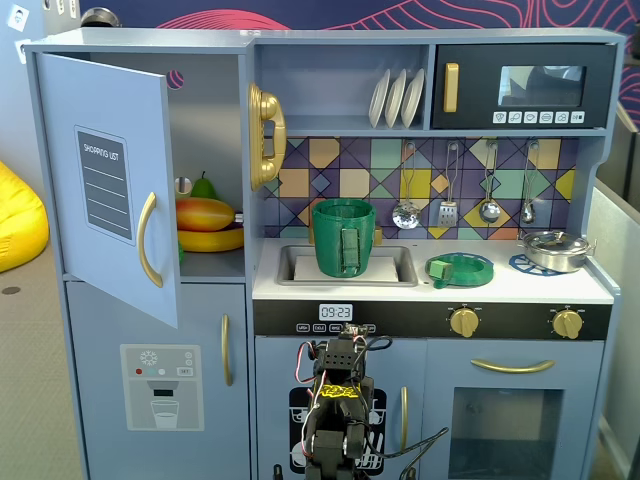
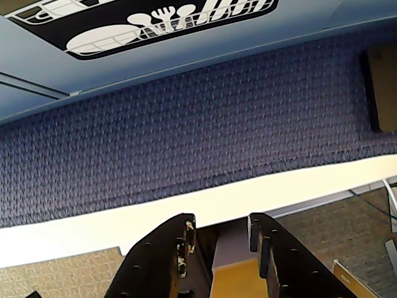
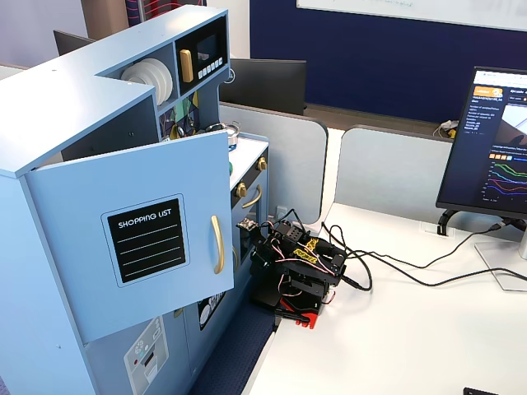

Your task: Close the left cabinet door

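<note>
The left cabinet door (image 1: 105, 180) is light blue with a black "SHOPPING LIST" panel and a curved gold handle (image 1: 147, 240). It stands swung wide open at the toy kitchen's upper left. It also shows in the other fixed view (image 3: 132, 239), sticking out toward the table. My arm (image 1: 335, 400) sits folded low in front of the kitchen's middle, well right of and below the door; it also shows on the white table (image 3: 296, 263). In the wrist view my gripper (image 2: 220, 220) points down at the blue carpet, jaws parted and empty. The door is out of the wrist view.
Toy fruit (image 1: 205, 215) lies in the open cupboard. A gold phone (image 1: 265, 135) hangs beside it. A green pot (image 1: 343, 235) stands in the sink. The dispenser door (image 1: 160, 385) below is shut. Cables (image 3: 387, 267) and a monitor (image 3: 490, 148) are on the table.
</note>
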